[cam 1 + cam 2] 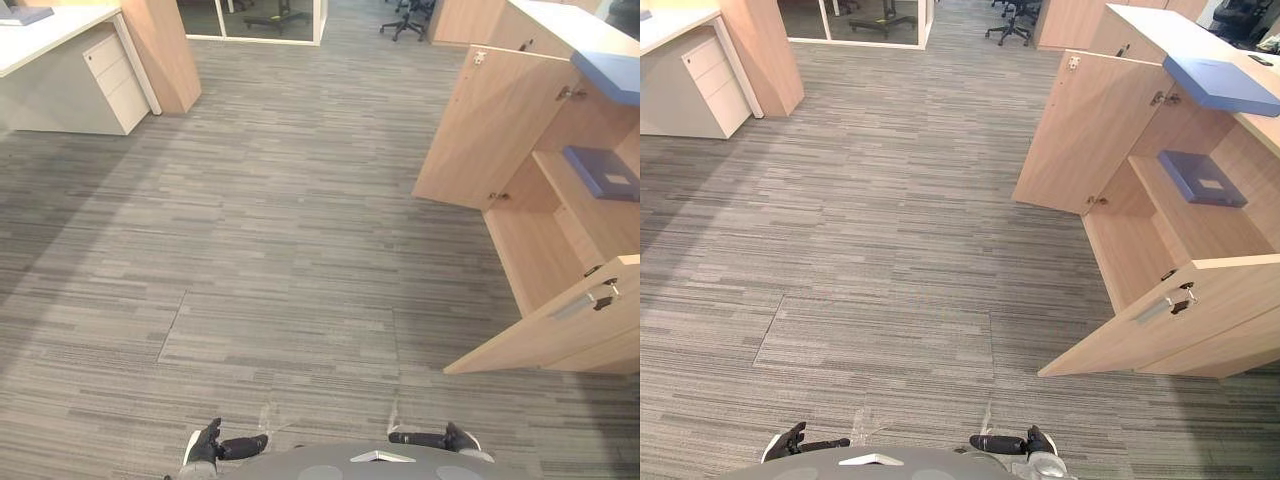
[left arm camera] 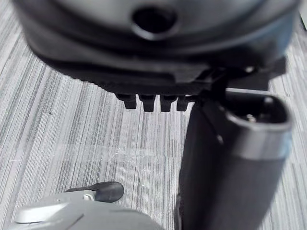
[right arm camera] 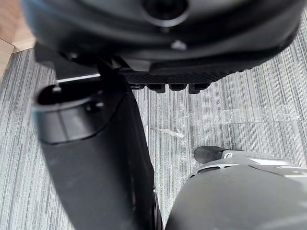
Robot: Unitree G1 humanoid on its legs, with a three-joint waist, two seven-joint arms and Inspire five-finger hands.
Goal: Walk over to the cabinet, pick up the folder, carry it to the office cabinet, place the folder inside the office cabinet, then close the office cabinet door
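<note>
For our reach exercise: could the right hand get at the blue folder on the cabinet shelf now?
Probably not. The right hand hangs by the robot's side, and carpet separates it from the office cabinet where the blue folder lies shelved.

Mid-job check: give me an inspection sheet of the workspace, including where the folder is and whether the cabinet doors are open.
Surface: grey carpet floor with clear tape marks.
Job's things: blue folder lies flat on a shelf inside the office cabinet; far door and near door both stand open.
Clutter: blue flat item on the cabinet top.
Hands: left hand and right hand hang over the carpet, open and empty.
Cables: nothing seen.
Surroundings: white desk with drawer unit, office chairs, glass partition farther off.
</note>
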